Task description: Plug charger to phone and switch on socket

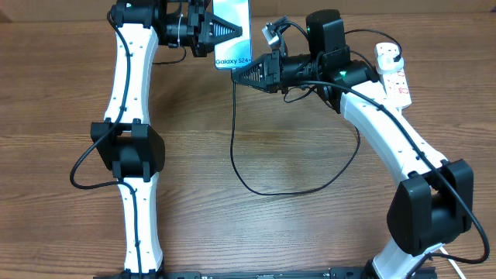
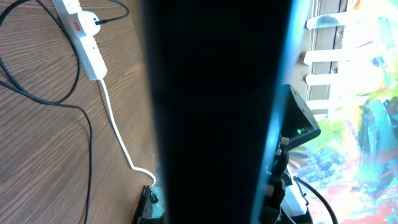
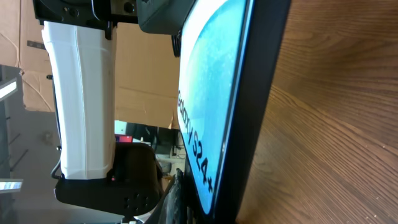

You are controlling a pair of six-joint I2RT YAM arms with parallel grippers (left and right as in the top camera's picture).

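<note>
Slim blue-cyan-screened smartphone (image 1: 232, 56), top cut off overhead, clamped in my left gripper (image 1: 229, 32) over the wooden bench (image 1: 271, 232), my right gripper (image 1: 236, 76) closed at its lower edge, thin black charger cable (image 1: 232, 132) dangling there, connector tip hidden, white power strip (image 1: 394, 74), switch unreadable.

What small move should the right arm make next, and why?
Probably ease the right gripper toward the near edge of the phone: it pinches the charger just beside that edge, and the left gripper holds the phone. Whether the tip is seated is hidden.
</note>
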